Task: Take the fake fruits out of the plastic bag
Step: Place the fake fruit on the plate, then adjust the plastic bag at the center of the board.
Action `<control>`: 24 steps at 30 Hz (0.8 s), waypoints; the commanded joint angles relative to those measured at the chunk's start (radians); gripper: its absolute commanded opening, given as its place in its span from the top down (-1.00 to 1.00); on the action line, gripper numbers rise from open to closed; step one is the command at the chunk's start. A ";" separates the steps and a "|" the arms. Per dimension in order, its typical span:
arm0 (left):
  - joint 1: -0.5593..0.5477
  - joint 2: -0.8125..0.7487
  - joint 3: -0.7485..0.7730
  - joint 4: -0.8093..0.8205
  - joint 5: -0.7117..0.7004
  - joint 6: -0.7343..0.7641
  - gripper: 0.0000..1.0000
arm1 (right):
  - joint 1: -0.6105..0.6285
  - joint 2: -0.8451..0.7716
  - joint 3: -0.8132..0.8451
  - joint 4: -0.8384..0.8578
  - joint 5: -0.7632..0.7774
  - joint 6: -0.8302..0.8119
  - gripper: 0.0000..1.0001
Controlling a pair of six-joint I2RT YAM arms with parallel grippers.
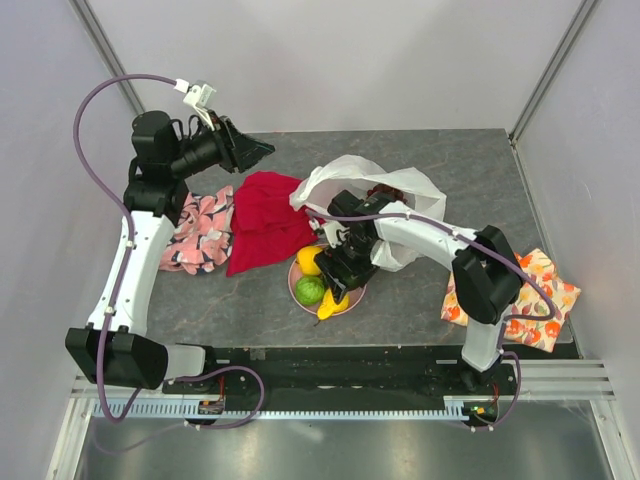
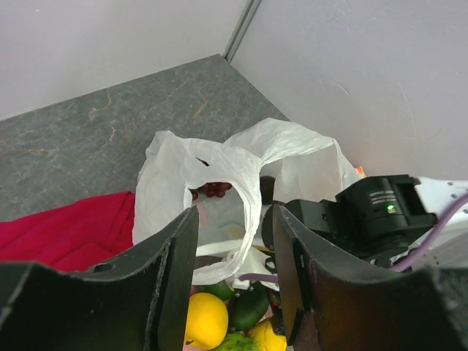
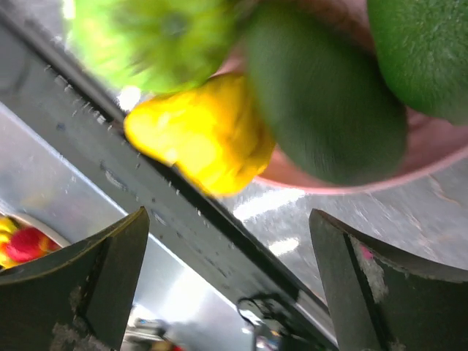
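From above, we see the left claw (image 1: 252, 150) raised over the back of the desk (image 1: 230, 300), pointing toward the plastic bag (image 1: 395, 185), which lies well off to its right. The red cloth (image 1: 265, 220) lies below and just right of this claw. The right claw (image 1: 338, 275) hangs low over the pink plate (image 1: 296, 285), with the bag just behind it. On the plate, the lime (image 1: 310, 290) and the citrus (image 1: 309, 260) sit to that claw's left, and the pear (image 1: 330, 305) pokes out beneath it toward the near edge.

Through the left wrist camera, the left claw's fingers (image 2: 175, 278) stand partly spread and hold nothing. The bag shows in the gap, well ahead of the tips. Its mouth gapes toward us with the dark grape bunch (image 2: 212, 190) inside. Nearer to the claw and below the bag we make out the citrus, a dark avocado (image 2: 250, 307) and a sliver of the lime.

Through the right wrist camera, the right claw stands wide, and nothing sits between its fingers (image 3: 95, 285). Ahead of the tips, the pear hangs over the plate's rim. The blurred lime lies beyond it, the avocado to its right, and a second avocado (image 3: 428, 51) sits at the far right.
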State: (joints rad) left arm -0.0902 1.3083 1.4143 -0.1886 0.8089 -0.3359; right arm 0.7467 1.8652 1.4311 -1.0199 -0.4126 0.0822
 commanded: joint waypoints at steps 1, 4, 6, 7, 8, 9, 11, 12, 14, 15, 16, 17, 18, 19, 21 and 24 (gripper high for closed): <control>0.004 -0.006 0.005 0.047 0.030 -0.038 -0.04 | 0.003 -0.145 0.171 -0.167 -0.015 -0.201 -0.96; 0.001 0.009 -0.015 0.055 0.056 -0.043 -0.04 | 0.003 -0.201 0.296 -0.316 -0.040 -0.373 -0.96; 0.000 0.019 -0.031 0.066 0.100 -0.043 -0.06 | 0.003 -0.222 0.429 -0.400 -0.058 -0.505 -0.96; 0.000 0.026 -0.029 0.063 0.146 -0.031 -0.06 | 0.003 -0.230 0.468 -0.443 -0.039 -0.516 -0.96; -0.006 0.037 -0.022 0.039 0.204 0.027 -0.07 | -0.003 -0.265 0.497 -0.441 0.015 -0.521 -0.96; -0.014 0.046 0.018 -0.022 0.235 0.075 -0.12 | -0.010 -0.279 0.538 -0.439 0.065 -0.532 -0.96; -0.025 0.062 0.037 -0.156 0.242 0.205 -0.26 | -0.036 -0.302 0.554 -0.434 0.112 -0.545 -0.96; -0.031 0.071 0.066 -0.213 0.243 0.257 -0.32 | -0.044 -0.302 0.539 -0.421 0.132 -0.544 -0.96; -0.055 0.111 0.101 -0.363 0.231 0.388 -0.34 | -0.085 -0.308 0.487 -0.375 0.178 -0.510 -0.96; -0.068 0.120 0.109 -0.385 0.207 0.409 -0.35 | -0.098 -0.314 0.409 -0.306 0.190 -0.503 -0.96; -0.098 0.121 0.104 -0.397 0.188 0.440 -0.36 | -0.108 -0.331 0.357 -0.261 0.227 -0.499 -0.94; -0.117 0.123 0.095 -0.400 0.165 0.457 -0.36 | -0.116 -0.337 0.304 -0.215 0.269 -0.493 -0.91; -0.135 0.126 0.083 -0.400 0.132 0.471 -0.36 | -0.122 -0.337 0.211 -0.150 0.300 -0.495 -0.89; -0.173 0.135 0.080 -0.403 0.116 0.494 -0.36 | -0.132 -0.334 0.172 -0.128 0.337 -0.505 -0.86; -0.212 0.173 0.072 -0.416 0.044 0.515 -0.36 | -0.161 -0.331 0.064 -0.086 0.389 -0.522 -0.83; -0.278 0.233 0.066 -0.422 -0.084 0.560 -0.34 | -0.216 -0.359 -0.059 -0.092 0.445 -0.532 -0.79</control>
State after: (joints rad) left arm -0.3084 1.4769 1.4738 -0.5602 0.8921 0.0910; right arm 0.5846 1.5433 1.4952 -1.1564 -0.1081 -0.4213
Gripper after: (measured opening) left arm 0.680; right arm 0.906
